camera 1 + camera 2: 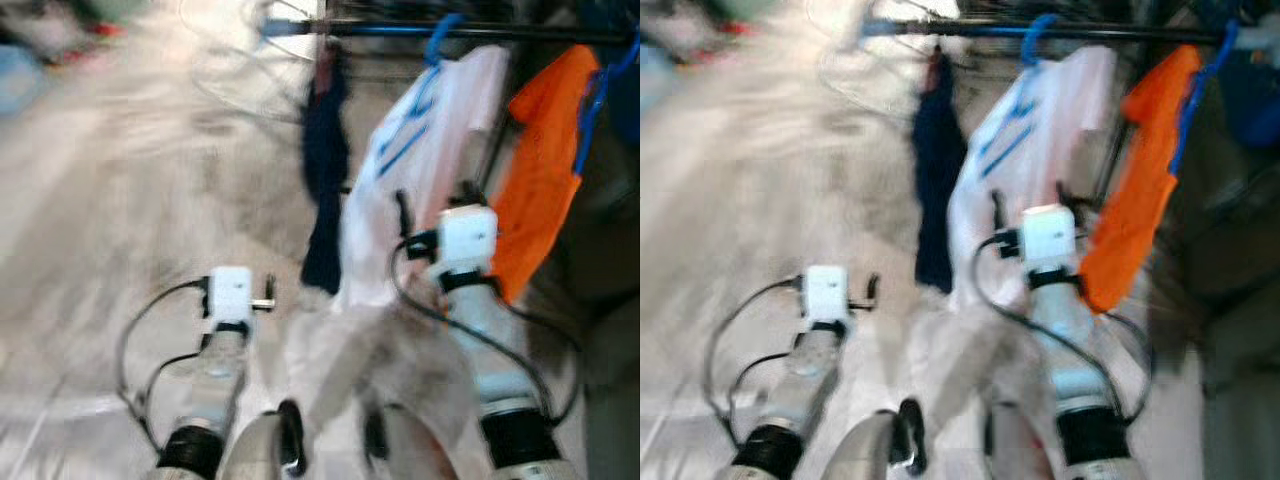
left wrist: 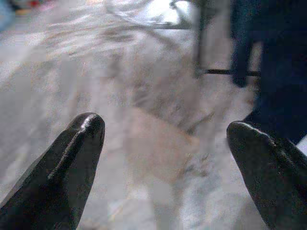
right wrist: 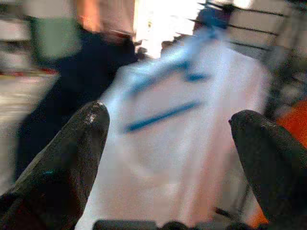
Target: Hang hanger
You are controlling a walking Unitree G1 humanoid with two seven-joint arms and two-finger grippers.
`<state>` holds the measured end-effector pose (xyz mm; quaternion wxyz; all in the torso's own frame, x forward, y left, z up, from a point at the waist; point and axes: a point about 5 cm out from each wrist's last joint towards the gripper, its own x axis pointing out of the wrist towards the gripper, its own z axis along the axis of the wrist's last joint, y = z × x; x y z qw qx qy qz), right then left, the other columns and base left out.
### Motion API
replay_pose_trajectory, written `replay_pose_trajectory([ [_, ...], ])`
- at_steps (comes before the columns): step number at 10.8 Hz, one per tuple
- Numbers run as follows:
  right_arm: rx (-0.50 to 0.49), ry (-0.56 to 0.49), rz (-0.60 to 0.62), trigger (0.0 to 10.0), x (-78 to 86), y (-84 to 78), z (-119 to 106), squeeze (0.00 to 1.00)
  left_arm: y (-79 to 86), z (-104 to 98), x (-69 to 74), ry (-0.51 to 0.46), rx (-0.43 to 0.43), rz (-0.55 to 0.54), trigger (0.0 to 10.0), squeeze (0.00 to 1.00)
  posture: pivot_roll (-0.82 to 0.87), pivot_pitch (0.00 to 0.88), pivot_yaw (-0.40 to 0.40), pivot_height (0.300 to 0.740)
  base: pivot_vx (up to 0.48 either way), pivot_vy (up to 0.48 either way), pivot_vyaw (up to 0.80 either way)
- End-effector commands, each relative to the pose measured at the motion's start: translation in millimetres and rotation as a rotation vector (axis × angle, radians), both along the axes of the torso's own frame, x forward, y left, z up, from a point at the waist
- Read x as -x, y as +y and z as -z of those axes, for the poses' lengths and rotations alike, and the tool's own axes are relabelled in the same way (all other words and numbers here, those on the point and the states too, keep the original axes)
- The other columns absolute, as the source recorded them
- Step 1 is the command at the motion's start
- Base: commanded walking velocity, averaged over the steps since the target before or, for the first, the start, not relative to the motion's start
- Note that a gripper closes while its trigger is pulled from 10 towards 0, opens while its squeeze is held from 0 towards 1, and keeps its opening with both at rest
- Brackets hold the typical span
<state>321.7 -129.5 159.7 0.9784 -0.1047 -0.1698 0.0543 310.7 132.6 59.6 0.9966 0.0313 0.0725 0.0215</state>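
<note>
White shirt point(image 1: 420, 150) hangs on its blue hanger point(image 1: 440, 40) from the rail point(image 1: 470, 32): looks done. Right pincer point(image 3: 168, 143) gapes empty before it; left pincer point(image 2: 165, 158) wide, empty, over floor.

No legible text, labels or numbers. Blue marks on the white garment point(image 1: 420, 150) are too blurred to read as lettering.

Head pair looking down and forward, sharing the clothes rail point(image 1: 470, 32); left wrist facing pale floor point(image 2: 72, 72), right wrist close on white garment point(image 3: 192, 134).
</note>
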Motion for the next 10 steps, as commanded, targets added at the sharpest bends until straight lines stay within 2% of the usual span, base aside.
replay_pose_trajectory([
  [1, 0.000, 0.024, 0.011, 10.0, 1.0, -3.9, 5, 0.00, 1.4, 13, 7.7, 0.055, 0.001, -0.012, 10.0, 0.00, -0.07, 0.269, 0.092, 0.740, -0.390, 0.000, 0.00],
  [4, 0.011, 0.045, 0.002, 10.0, 1.9, -3.1, 12, 0.00, -0.1, 15, 7.7, 0.053, -0.008, 0.002, 10.0, 0.00, -0.07, 0.265, 0.089, 0.740, -0.360, 0.000, 0.00],
  [6, -0.034, 0.180, -0.082, 10.0, 5.4, 0.6, 45, 0.00, 10.6, 32, 11.6, 0.121, -0.055, 0.005, 10.0, 0.00, -0.09, 0.242, 0.061, 0.740, 0.000, 0.000, 0.00],
  [7, -0.088, 0.321, -0.077, 10.0, 7.1, -4.3, 74, 0.00, 19.2, 47, 17.6, 0.196, -0.097, -0.005, 10.0, 0.00, -0.11, 0.217, 0.054, 0.740, 0.000, 0.000, 0.00],
  [8, -0.164, 0.531, -0.042, 10.0, 14.8, -10.4, 115, 0.00, 32.9, 70, 32.0, 0.328, -0.155, -0.006, 10.0, 0.00, -0.11, 0.188, 0.058, 0.740, 0.000, 0.000, 0.00],
  [9, -0.188, 0.651, -0.046, 10.0, 22.2, -11.4, 137, 0.00, 39.5, 87, 46.0, 0.437, -0.232, 0.019, 10.0, 0.00, -0.12, 0.158, 0.062, 0.740, 0.000, 0.000, 0.00],
  [10, -0.202, 0.800, -0.024, 10.0, 37.3, -14.8, 165, 0.00, 52.2, 110, 73.5, 0.600, -0.298, 0.055, 10.0, 0.00, -0.15, 0.132, 0.054, 0.740, 0.000, 0.000, 0.00],
])
